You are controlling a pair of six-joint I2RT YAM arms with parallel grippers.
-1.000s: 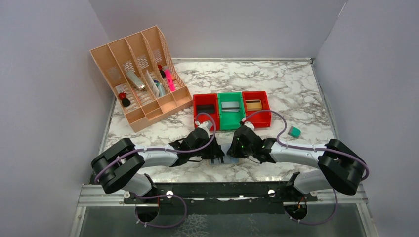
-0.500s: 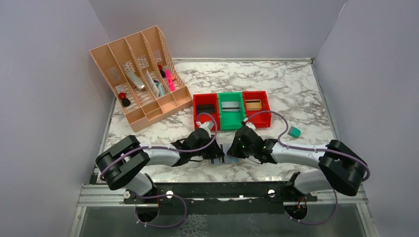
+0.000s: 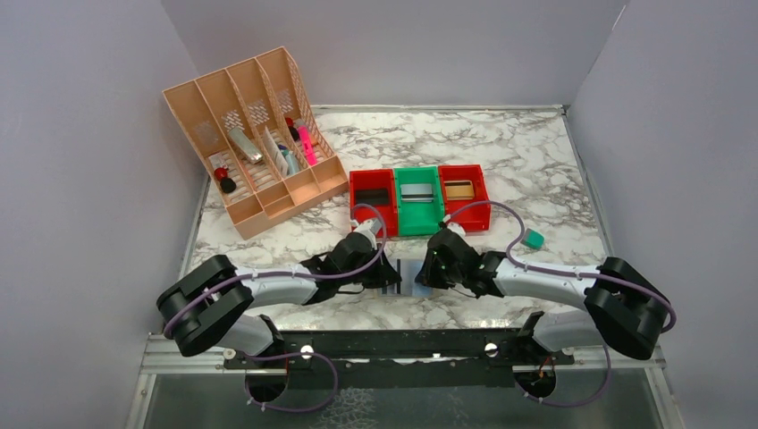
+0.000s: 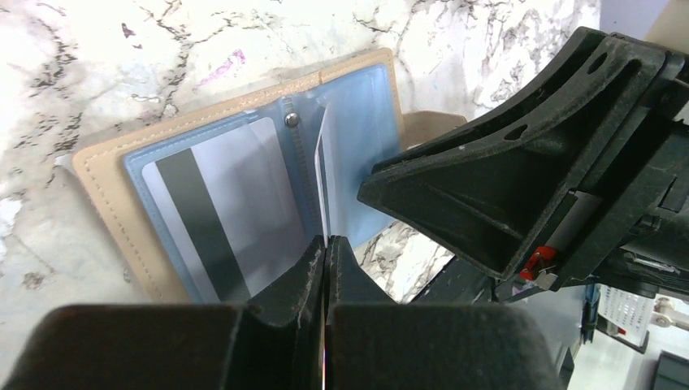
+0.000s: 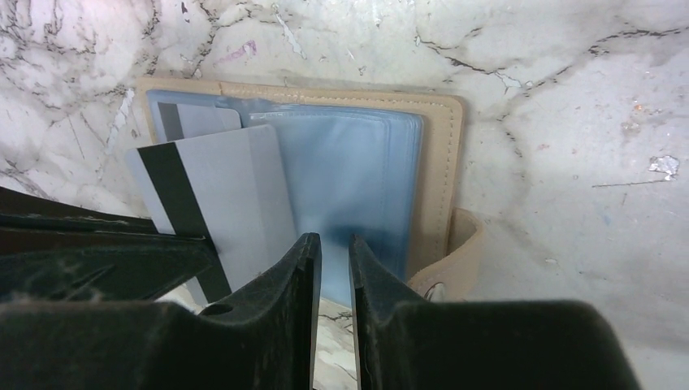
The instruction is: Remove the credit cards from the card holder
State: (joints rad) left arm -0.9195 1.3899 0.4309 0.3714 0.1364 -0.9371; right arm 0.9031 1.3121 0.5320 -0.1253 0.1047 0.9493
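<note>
A white marble-patterned tabletop (image 3: pixel 536 152) carries a peach plastic four-slot file organiser (image 3: pixel 295 189) at 10 o'clock, a red-green-red row of small plastic bins (image 3: pixel 418 219) near centre, a small teal block (image 3: pixel 534 239) at 3 o'clock and an opened tan card holder (image 5: pixel 451 146) at 6 o'clock.

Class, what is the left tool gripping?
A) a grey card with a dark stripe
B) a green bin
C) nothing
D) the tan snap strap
A: the left tool is shut on the edge of a grey, dark-striped card above the open card holder.
</note>
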